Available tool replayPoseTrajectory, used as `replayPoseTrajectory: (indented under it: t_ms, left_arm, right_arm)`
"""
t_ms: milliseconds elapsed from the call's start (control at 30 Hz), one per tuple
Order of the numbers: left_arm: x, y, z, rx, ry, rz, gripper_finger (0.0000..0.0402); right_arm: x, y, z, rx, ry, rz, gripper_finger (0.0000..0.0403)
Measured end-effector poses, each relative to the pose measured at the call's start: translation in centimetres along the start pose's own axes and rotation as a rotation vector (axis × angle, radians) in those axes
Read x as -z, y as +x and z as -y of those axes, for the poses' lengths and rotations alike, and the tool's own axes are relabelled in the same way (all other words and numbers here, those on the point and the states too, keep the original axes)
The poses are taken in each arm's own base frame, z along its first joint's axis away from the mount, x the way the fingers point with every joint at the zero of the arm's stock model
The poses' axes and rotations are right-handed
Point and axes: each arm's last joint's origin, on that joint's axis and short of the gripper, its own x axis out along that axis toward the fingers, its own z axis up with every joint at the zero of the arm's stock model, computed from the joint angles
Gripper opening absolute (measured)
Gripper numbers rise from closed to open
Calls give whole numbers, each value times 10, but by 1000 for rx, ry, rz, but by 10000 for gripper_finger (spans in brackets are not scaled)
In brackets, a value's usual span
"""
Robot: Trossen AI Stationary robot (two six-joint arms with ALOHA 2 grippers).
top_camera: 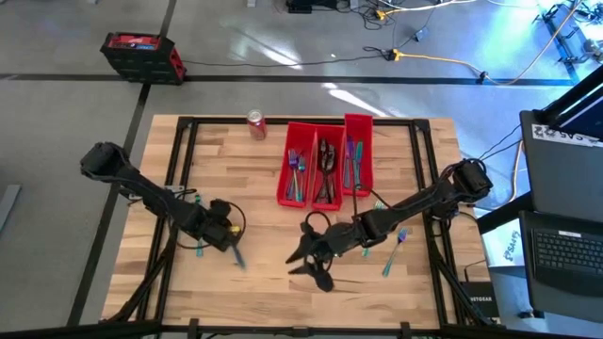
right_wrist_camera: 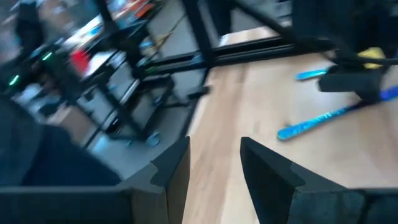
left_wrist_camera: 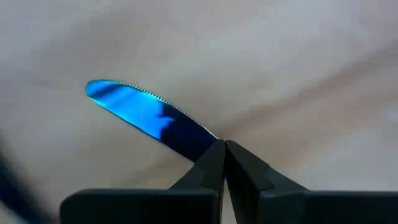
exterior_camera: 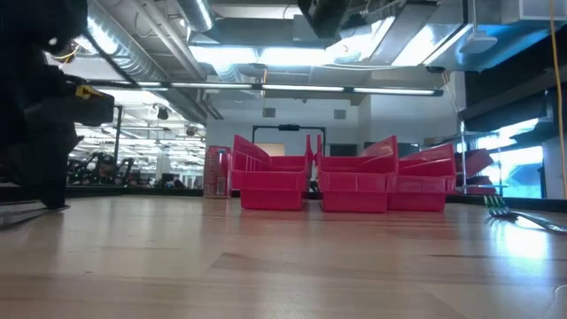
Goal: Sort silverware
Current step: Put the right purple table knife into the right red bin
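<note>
My left gripper (top_camera: pixel 233 247) is over the table's near left part, shut on an iridescent blue knife (left_wrist_camera: pixel 149 115), which also shows in the right wrist view as the knife (right_wrist_camera: pixel 320 118). My right gripper (top_camera: pixel 308 264) hovers open near the table's middle front, nothing between its fingers (right_wrist_camera: pixel 214 168). Three red bins (top_camera: pixel 325 165) at the far middle hold sorted silverware. Loose pieces lie flat on the wood: a fork (top_camera: pixel 394 250) at the right and teal pieces (top_camera: pixel 198 247) beside my left arm. My left gripper pinches the knife between its two fingertips (left_wrist_camera: pixel 214 163), on the blade's inner end (left_wrist_camera: pixel 198 142); the handle sticks out on the other side of the fingers. The fingers come steeply from above and lie across the knife. The blade juts out sideways, slanting down; whether its tip touches the wood I cannot tell.
A red soda can (top_camera: pixel 256 124) stands at the far edge, left of the bins. A black frame (top_camera: pixel 184 169) runs along the table's sides. Another fork (top_camera: pixel 378 201) lies near the bins' right front. In the low view a fork (exterior_camera: pixel 503 209) lies at the right.
</note>
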Motion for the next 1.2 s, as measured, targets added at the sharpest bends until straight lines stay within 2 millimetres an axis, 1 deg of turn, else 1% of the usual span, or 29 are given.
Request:
replayPoseTrajectory:
  t_ms: [100, 167, 233, 333, 433, 567, 700, 800, 900, 1000, 1067, 1200]
  left_arm:
    - [4, -1, 9, 99, 0, -26, 0]
    - [7, -2, 16, 171, 7, 2, 0]
    - [9, -4, 23, 247, 58, 53, 0]
    - [9, -14, 35, 319, 63, 143, 0]
    - [8, -19, 39, 327, 87, 177, 0]
    - [8, -25, 45, 346, 170, 209, 0]
    - [14, -29, 47, 354, 345, 185, 0]
    - [25, -32, 46, 374, 510, 133, 0]
    - [39, -36, 44, 406, 681, 93, 0]
    - [47, -40, 44, 435, 796, 106, 0]
    - [51, -42, 44, 450, 856, 130, 0]
    - [63, -49, 51, 554, 1091, 217, 0]
  right_arm:
    - [4, 0, -10, -90, -112, -33, 127]
    - [7, 1, -17, -111, -196, -37, 127]
    - [9, 1, -23, -119, -244, -36, 127]
    - [11, 2, -27, -103, -251, -29, 127]
    - [11, 2, -26, -68, -249, -21, 127]
    - [11, 2, -27, -34, -119, -15, 127]
    - [18, 8, -23, 30, -145, -16, 127]
    - [25, 20, -19, 29, -196, 8, 127]
    - [27, 35, -18, 32, -200, 14, 127]
    - [24, 45, -24, 45, -195, 32, 127]
    - [20, 48, -30, 68, -196, 57, 127]
    - [13, 50, -38, 157, -157, 115, 127]
